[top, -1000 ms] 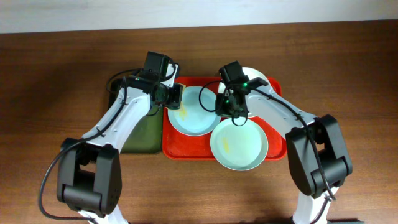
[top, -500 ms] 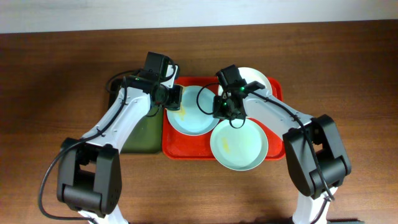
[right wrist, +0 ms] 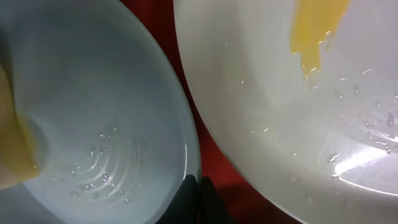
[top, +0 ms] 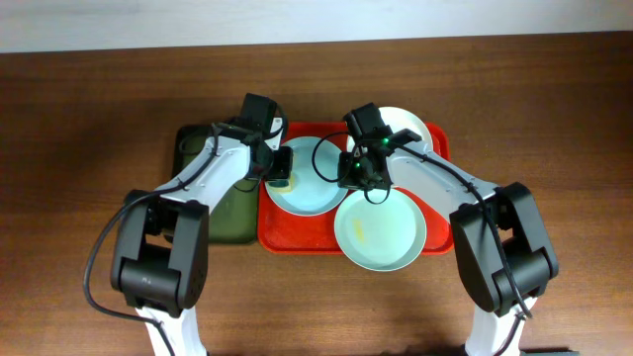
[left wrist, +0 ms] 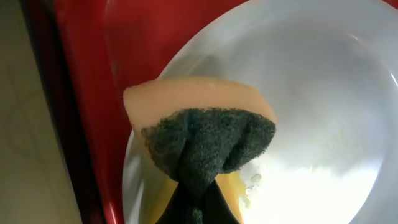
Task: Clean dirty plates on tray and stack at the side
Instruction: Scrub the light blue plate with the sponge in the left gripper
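Overhead: all three plates sit on the red tray (top: 272,235). The light blue plate (top: 312,186) is left of centre, the mint plate (top: 388,235) is front right and overhangs the tray's front rim, and the white plate (top: 407,121) is rear right. Nothing is stacked at the side yet.

Left jaws are clenched on a sponge (left wrist: 205,124), which hangs over the blue plate's left rim. A yellow smear (left wrist: 235,186) lies just beneath it. Right jaws look pinched on the same plate's right rim, probably bracing it.

Judgement: this is the scrub step on the blue plate, early in the task. The smear sits directly under the left jaws, so the stroke should run inward toward the plate's centre.

Room is tight. The tray rim and the dark green tray (top: 235,216) are close on the left. The mint plate is very close on the right, with a narrow red gap between. It carries its own smear (right wrist: 317,25). Bench (top: 99,99) shows on both sides for stacking.
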